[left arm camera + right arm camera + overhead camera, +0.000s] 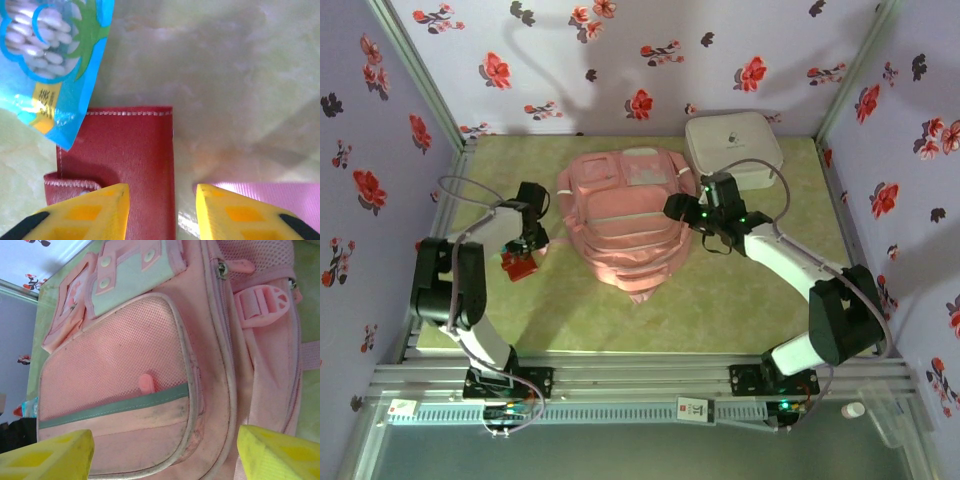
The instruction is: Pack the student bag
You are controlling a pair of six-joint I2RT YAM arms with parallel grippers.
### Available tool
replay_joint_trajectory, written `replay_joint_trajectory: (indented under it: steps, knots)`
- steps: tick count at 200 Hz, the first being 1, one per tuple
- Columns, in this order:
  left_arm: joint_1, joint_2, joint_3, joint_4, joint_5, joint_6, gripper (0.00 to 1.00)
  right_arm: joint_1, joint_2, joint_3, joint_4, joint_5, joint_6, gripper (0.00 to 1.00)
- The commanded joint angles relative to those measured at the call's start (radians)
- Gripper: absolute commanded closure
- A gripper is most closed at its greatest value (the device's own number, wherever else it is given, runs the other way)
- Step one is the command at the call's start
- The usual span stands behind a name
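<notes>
The student bag (625, 225) lies flat mid-worktop (720, 300), front pockets up. Its long axis runs far to near, with the broad end towards the back wall. It is soft pink fabric with a mesh pocket and a plastic buckle. A white rounded hard case (733, 147) sits just beyond its right corner.

The right gripper (165, 450) hovers over the bag, fingers wide and empty. The left gripper (161, 200), fingers apart, hangs over a stitched red leather-like pouch (127, 160). A glossy blue packet (50, 55) overlaps the pouch, and a pink strap (270, 192) lies beside it.

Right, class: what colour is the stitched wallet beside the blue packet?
The wallet is dark red, pale stitching; best in left wrist view.
</notes>
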Motion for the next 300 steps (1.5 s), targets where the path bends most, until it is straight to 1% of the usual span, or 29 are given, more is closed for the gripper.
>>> replay_joint_trajectory:
  steps: [1, 32, 49, 70, 82, 106, 139, 170, 191, 215, 233, 248, 279, 300]
  knots:
    - [-0.011, 0.074, 0.055, -0.092, -0.075, 0.046, 0.62, 0.013, 0.009, 0.001, -0.008, 0.024, -0.008, 0.24]
    - [-0.026, 0.151, 0.099, -0.133, -0.111, 0.062, 0.68, 0.045, 0.025, 0.012, -0.009, 0.035, -0.015, 0.26]
    - [-0.029, 0.170, 0.103, -0.145, -0.127, 0.052, 0.75, 0.062, 0.036, 0.023, -0.013, 0.041, -0.013, 0.27]
    - [-0.035, 0.165, 0.095, -0.142, -0.128, 0.041, 0.86, 0.067, 0.041, 0.020, -0.004, 0.044, -0.002, 0.27]
    - [-0.038, 0.155, 0.095, -0.141, -0.127, 0.039, 0.90, 0.067, 0.040, 0.019, -0.002, 0.048, -0.003, 0.27]
    - [-0.045, 0.099, 0.093, -0.142, -0.127, 0.041, 0.99, 0.068, 0.035, 0.019, -0.008, 0.058, -0.004, 0.27]
    - [-0.071, -0.046, 0.093, -0.169, -0.110, 0.033, 1.00, 0.073, 0.031, 0.018, -0.002, 0.055, -0.004, 0.27]
    - [-0.122, -0.190, 0.122, -0.196, -0.038, 0.014, 1.00, 0.092, 0.039, 0.017, 0.037, 0.019, -0.018, 0.27]
    - [-0.168, -0.254, 0.155, -0.184, 0.035, -0.015, 1.00, 0.130, 0.046, 0.024, 0.076, -0.014, -0.037, 0.27]
    - [-0.223, -0.294, 0.204, -0.152, 0.114, -0.053, 1.00, 0.193, 0.053, 0.039, 0.114, -0.041, -0.073, 0.29]
    - [-0.250, -0.310, 0.216, -0.084, 0.210, -0.093, 1.00, 0.250, 0.059, 0.047, 0.144, -0.061, -0.105, 0.29]
    - [-0.267, -0.317, 0.223, -0.035, 0.262, -0.137, 1.00, 0.293, 0.060, 0.055, 0.160, -0.059, -0.130, 0.29]
    - [-0.287, -0.321, 0.215, 0.054, 0.342, -0.240, 1.00, 0.348, 0.065, 0.052, 0.206, -0.031, -0.170, 0.29]
    - [-0.290, -0.321, 0.212, 0.079, 0.361, -0.301, 1.00, 0.375, 0.075, 0.062, 0.222, -0.002, -0.251, 0.31]
